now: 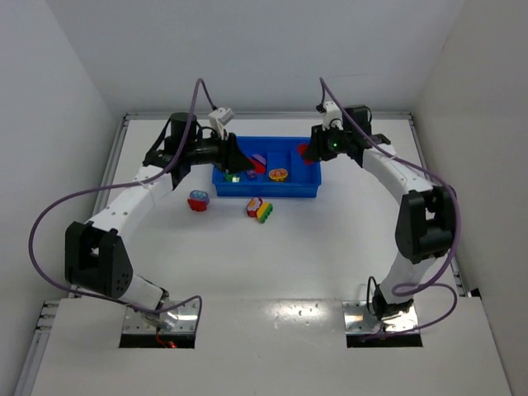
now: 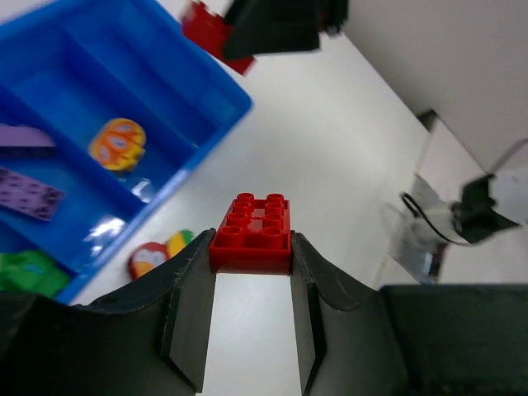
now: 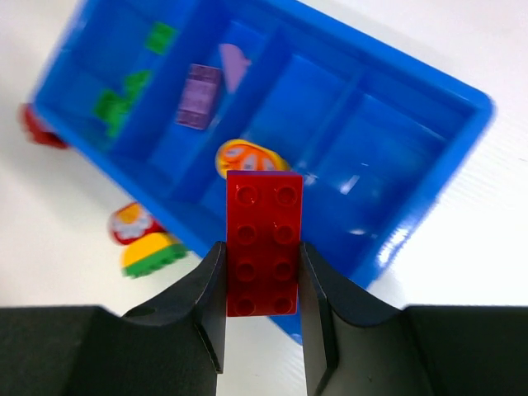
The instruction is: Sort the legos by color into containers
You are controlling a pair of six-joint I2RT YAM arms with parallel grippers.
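Observation:
The blue tray lies at the far middle of the table. Its compartments hold green bricks, purple bricks and a yellow-orange piece; the right end compartment shows nothing in it. My left gripper is over the tray's left part, shut on a red brick. My right gripper is over the tray's right end, shut on a second red brick. Loose on the table are a red piece, a red piece and a yellow-green piece.
The loose pieces lie just in front of the tray's near wall. White walls close the table on three sides. The right gripper's red brick also shows in the left wrist view beyond the tray.

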